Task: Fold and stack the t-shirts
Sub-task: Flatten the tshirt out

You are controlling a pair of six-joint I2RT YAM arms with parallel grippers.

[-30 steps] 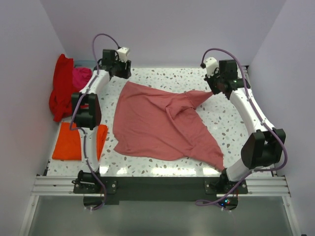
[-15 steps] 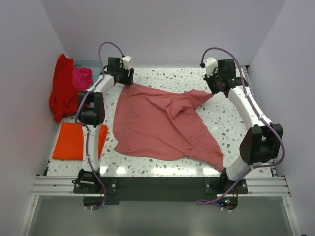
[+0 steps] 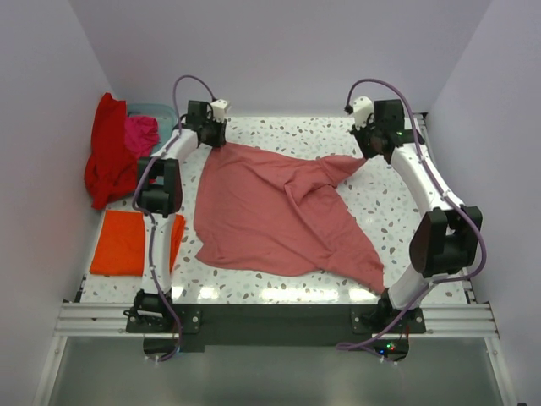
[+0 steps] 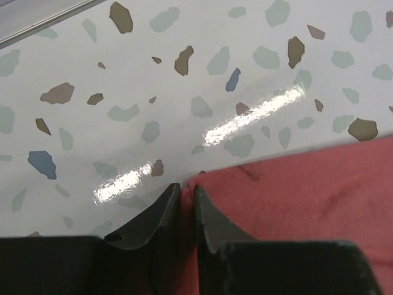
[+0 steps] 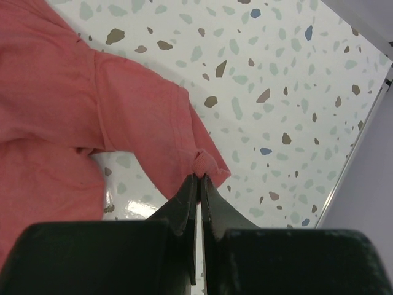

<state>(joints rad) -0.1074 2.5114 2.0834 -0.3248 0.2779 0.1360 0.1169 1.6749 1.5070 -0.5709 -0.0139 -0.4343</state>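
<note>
A dusty rose-pink t-shirt point(image 3: 279, 211) lies spread and creased across the speckled table. My left gripper point(image 3: 216, 139) is down at the shirt's far left corner point(image 4: 258, 196), its jaws shut on the cloth edge point(image 4: 187, 193). My right gripper point(image 3: 368, 155) is shut on the tip of the far right sleeve point(image 5: 206, 161), which stretches out toward it. A bright orange t-shirt point(image 3: 127, 241) lies folded flat at the left edge. A red t-shirt point(image 3: 106, 152) and a magenta one point(image 3: 141, 133) are heaped at the far left.
A pale blue basket point(image 3: 156, 110) shows behind the red and magenta heap. White walls close in the table on the left, back and right. A metal rail point(image 3: 270, 317) runs along the near edge between the arm bases.
My left gripper moved right and down onto the pink shirt's far left corner and went from open to shut on it. The right gripper kept its hold on the sleeve.
</note>
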